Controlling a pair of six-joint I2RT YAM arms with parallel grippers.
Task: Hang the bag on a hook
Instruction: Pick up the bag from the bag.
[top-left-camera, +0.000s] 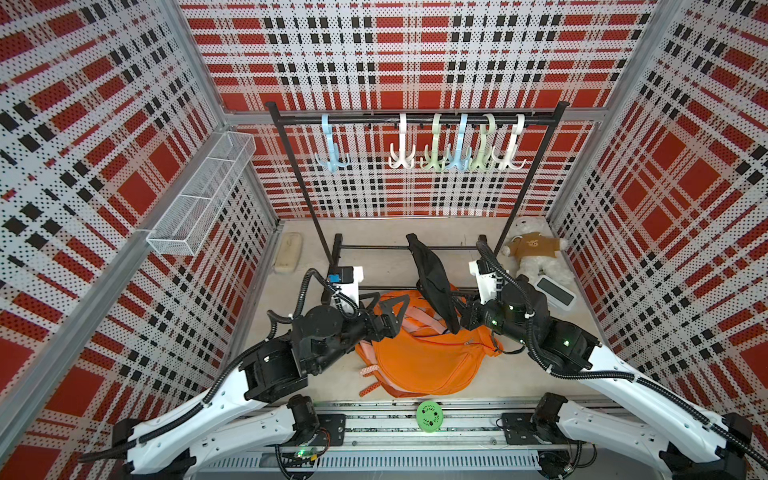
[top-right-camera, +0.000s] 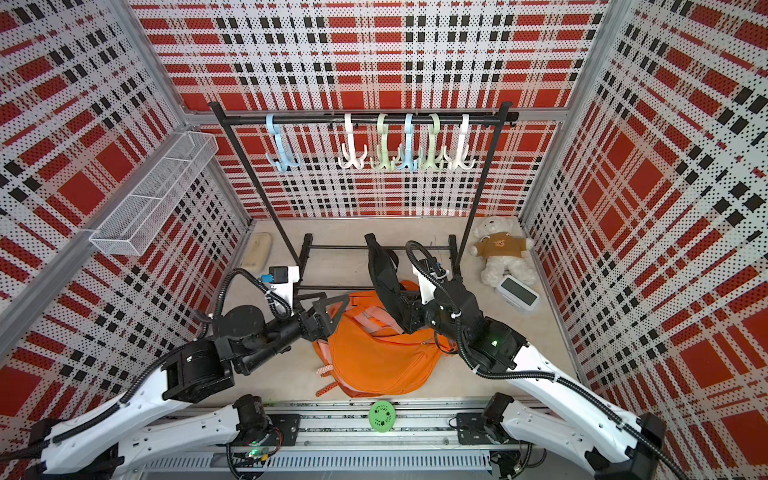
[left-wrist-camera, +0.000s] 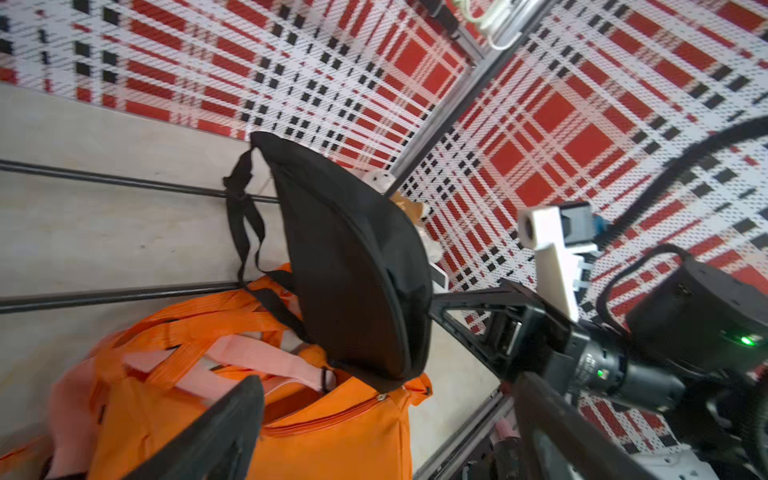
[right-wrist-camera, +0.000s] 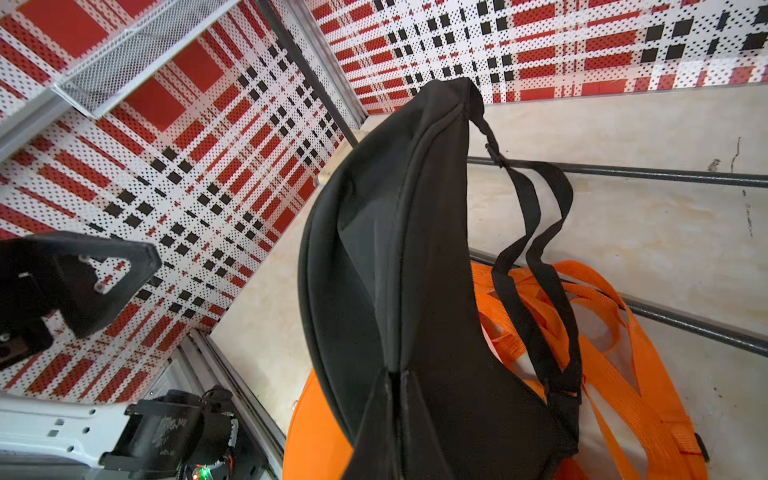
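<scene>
Lift step: right gripper (top-left-camera: 462, 316) clamps the black sling bag (top-left-camera: 434, 286) by one end; left gripper (top-left-camera: 388, 318), jaws apart, hovers above the orange backpack (top-left-camera: 424, 357). Next move presumably brings the left gripper in to grasp the black bag.

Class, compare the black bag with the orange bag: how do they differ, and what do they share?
Colour: the black bag is dark all over; the orange bag has pale pink straps. Size: the black bag is slimmer, the orange bag broader. Pose: the black bag stands raised on end, pinched by the right claw; the orange bag lies flat, ungripped. Both have straps and neither hangs on the hooks.
</scene>
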